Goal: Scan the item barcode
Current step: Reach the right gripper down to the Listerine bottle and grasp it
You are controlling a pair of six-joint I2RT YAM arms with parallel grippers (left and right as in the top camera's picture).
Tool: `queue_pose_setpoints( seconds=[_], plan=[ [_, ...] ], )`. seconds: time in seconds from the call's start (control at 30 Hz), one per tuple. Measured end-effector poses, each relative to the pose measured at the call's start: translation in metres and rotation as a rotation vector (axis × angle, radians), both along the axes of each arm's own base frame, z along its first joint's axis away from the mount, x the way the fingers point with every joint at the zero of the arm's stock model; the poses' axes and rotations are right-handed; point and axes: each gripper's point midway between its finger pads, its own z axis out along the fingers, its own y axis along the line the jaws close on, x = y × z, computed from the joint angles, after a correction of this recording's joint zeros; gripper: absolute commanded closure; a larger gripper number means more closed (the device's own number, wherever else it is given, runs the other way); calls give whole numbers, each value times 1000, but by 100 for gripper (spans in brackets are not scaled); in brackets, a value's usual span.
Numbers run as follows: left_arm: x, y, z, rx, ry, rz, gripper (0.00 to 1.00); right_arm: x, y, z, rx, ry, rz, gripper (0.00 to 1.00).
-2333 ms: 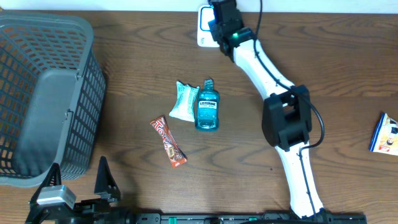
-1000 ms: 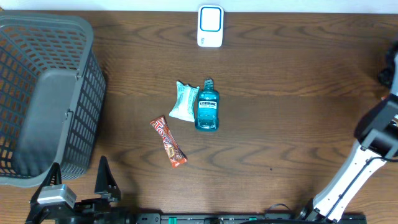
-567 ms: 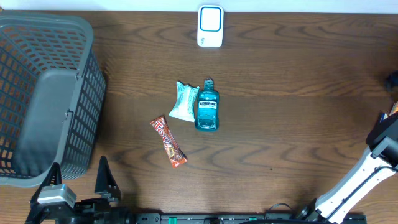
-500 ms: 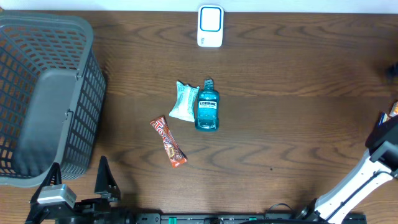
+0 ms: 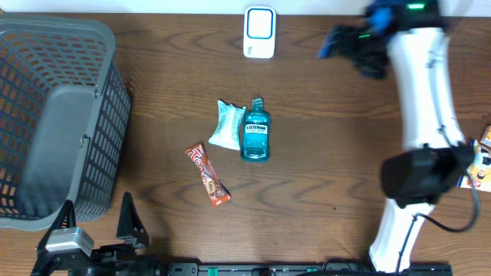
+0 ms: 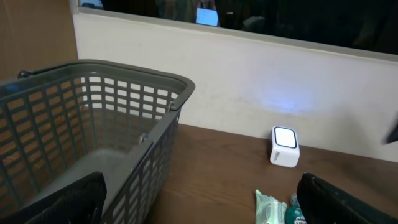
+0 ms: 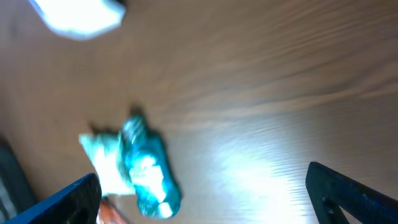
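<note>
Dark brown wooden table (image 5: 345, 153) seen from overhead, with a pale wall behind it in the left wrist view. The right pincer (image 5: 345, 44) hangs over the far part of the table, blurred. In its own blurred wrist view its two fingers (image 7: 74, 199) sit at the lower corners of the picture, spread wide, with the bottle and packet on the table far below them: released, grasping nothing.

A small white scanner (image 5: 259, 32) stands near this pincer, to its left, at the table's far edge. Further left and nearer the robot's base lies a blue mouthwash bottle (image 5: 255, 130) on its side, cap pointing away from the robot. A white and green wipes packet (image 5: 225, 124) touches the bottle on the side away from the right pincer. An orange candy bar (image 5: 209, 175) lies apart from both, nearer the base still, well away from the right pincer.

The left pincer (image 5: 96, 222) rests at the near edge, fingers (image 5: 130, 218) splayed apart and released, with nothing between them. A grey plastic basket (image 5: 107, 138) stands just ahead of it. The candy bar is ahead of it and to its right.

Well behind the right pincer, at the right edge, a small box (image 5: 485, 136) shows partly behind the arm.
</note>
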Motion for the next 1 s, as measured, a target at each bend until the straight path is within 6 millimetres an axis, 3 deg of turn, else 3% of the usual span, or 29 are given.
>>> queue_pose_setpoints(
  seconds=[0.03, 0.1, 0.17, 0.3, 0.37, 0.7, 0.9, 1.0],
  plan=[
    [0, 0, 0, 0, -1, 0, 2, -8, 38, -16, -17, 41, 91, 1],
    [0, 0, 0, 0, 0, 0, 2, -16, 64, -34, -55, 85, 157, 1],
    [0, 0, 0, 0, 0, 0, 2, -31, 98, -67, -128, 158, 231, 1],
    [0, 0, 0, 0, 1, 0, 2, -69, 142, -140, -317, 325, 276, 1],
    [0, 0, 0, 0, 1, 0, 2, -80, 154, -155, -368, 341, 294, 1],
    [0, 0, 0, 0, 1, 0, 2, -94, 188, -155, -568, 189, 302, 7],
    [0, 0, 0, 0, 1, 0, 2, -95, 180, -189, -618, 211, 293, 14],
    [1, 0, -1, 0, 2, 0, 2, -96, 176, -194, -628, 210, 285, 23]
  ],
)
